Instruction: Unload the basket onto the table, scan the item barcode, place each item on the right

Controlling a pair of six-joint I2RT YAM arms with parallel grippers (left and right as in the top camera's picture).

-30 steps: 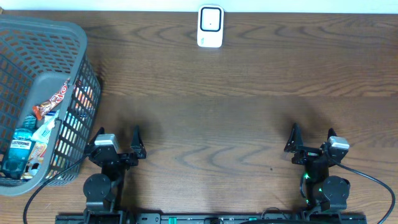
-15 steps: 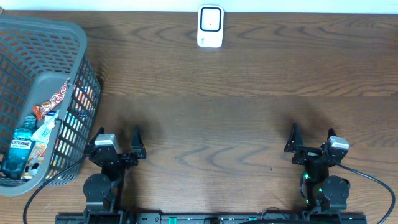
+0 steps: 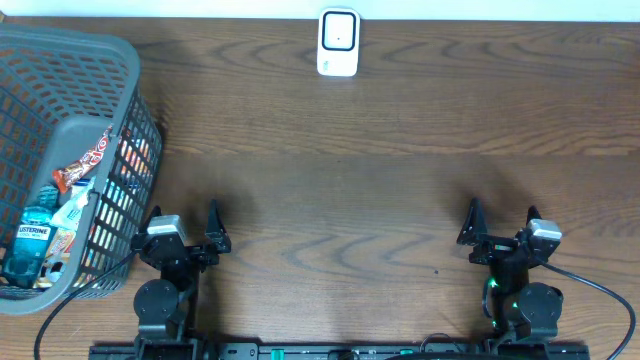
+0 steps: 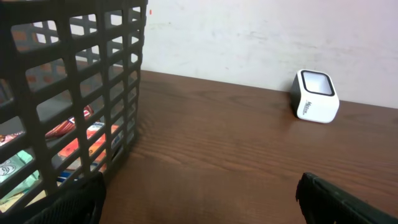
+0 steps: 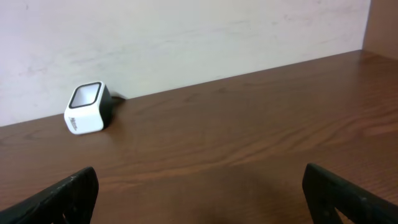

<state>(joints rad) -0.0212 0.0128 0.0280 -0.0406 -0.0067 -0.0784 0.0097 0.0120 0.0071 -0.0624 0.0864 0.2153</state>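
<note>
A white barcode scanner with a dark window stands at the table's far edge; it also shows in the left wrist view and the right wrist view. The items lie in the grey basket at the left: a Listerine bottle, a red-and-white snack wrapper and other packets. My left gripper is open and holds nothing, close beside the basket's right wall. My right gripper is open and holds nothing at the near right, over bare wood.
The brown wooden table stretches between the grippers and the scanner. A pale wall runs behind the scanner. The basket's mesh wall fills the left of the left wrist view, with coloured packets visible through it.
My left gripper has shifted slightly to the left, toward the basket. The right arm has not moved.
</note>
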